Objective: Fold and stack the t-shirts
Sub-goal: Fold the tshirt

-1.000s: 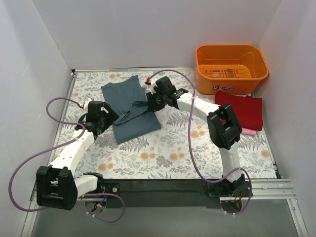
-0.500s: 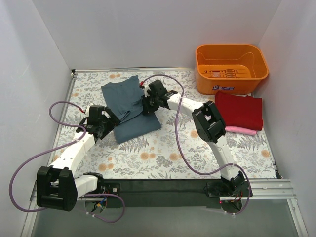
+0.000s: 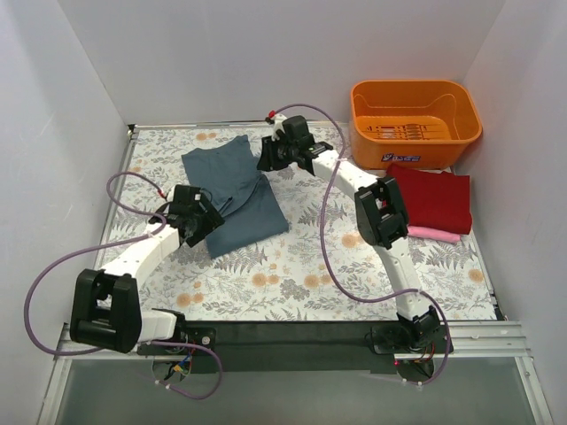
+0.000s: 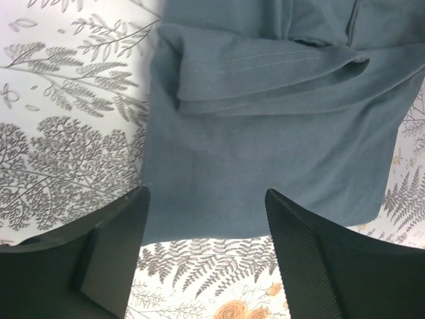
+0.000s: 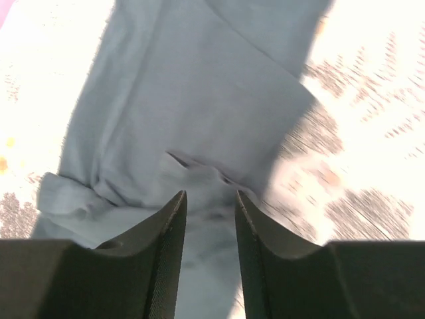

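The slate blue-grey t-shirt [image 3: 232,188] lies partly folded on the floral table, a sleeve turned over its middle. My left gripper [image 3: 209,225] is open and empty at the shirt's near left edge; in the left wrist view [image 4: 206,196] the shirt [image 4: 265,146] lies flat ahead of the wide jaws. My right gripper [image 3: 266,160] hovers at the shirt's far right edge. In the right wrist view [image 5: 209,197] its jaws stand a little apart above the cloth [image 5: 192,100], holding nothing. The dark red shirt [image 3: 432,197] lies folded at the right on the pink one [image 3: 436,235].
An orange plastic basket [image 3: 415,111] stands at the back right, just behind the red shirt. White walls close in the table on the left, back and right. The floral table [image 3: 301,266] shows bare in front of the shirts.
My right gripper has let go of the blue-grey shirt's fold and drawn back toward the far edge. My left gripper has shifted slightly right along the shirt's near edge.
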